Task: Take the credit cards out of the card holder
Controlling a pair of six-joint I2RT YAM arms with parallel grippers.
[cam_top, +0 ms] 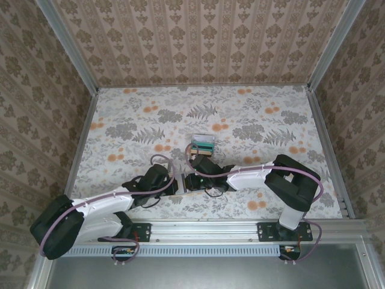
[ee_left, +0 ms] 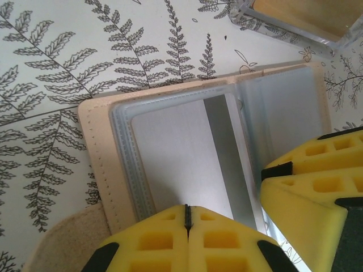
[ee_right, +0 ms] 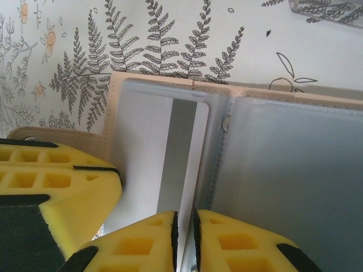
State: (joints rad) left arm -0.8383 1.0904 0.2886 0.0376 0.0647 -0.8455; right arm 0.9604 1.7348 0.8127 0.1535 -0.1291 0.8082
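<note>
My L gripper (ee_left: 186, 212) is pressed tight together, pads meeting w/ no gap, tips down on the near edge of the card holder (ee_left: 96, 147). Can't tell whether it nips a layer or just pins it. My R gripper (ee_right: 184, 221), at 3 o'clock of the L one, is nearly closed w/ a thin slot left. The striped card (ee_right: 144, 158) runs right into that slot, so I read it as the card's near end between the pads, not gripped yet. The holder lies open and flat on the table (cam_top: 271, 120) under both tips, tan rim outside, grey-blue clear sleeves inside, its soft tan flap (ee_left: 62, 238) at 7 o'clock. The striped card sits in the page at 9 o'clock of the spine; the page at 3 o'clock looks empty. Handling, my guess: the card is thin, stiff, light and slick, so it wants a firm flat pinch on the near end, pulled straight along the sleeve, no twist. The sleeve is soft and prob. clings. The holder weighs little and would ride along unless the L tips keep it down at the tan rim. Further out at 12 o'clock, loose cards (cam_top: 203, 144), teal and orange, lie in a clear tray (ee_left: 283, 31) just beyond the holder's far edge, not touching it.
</note>
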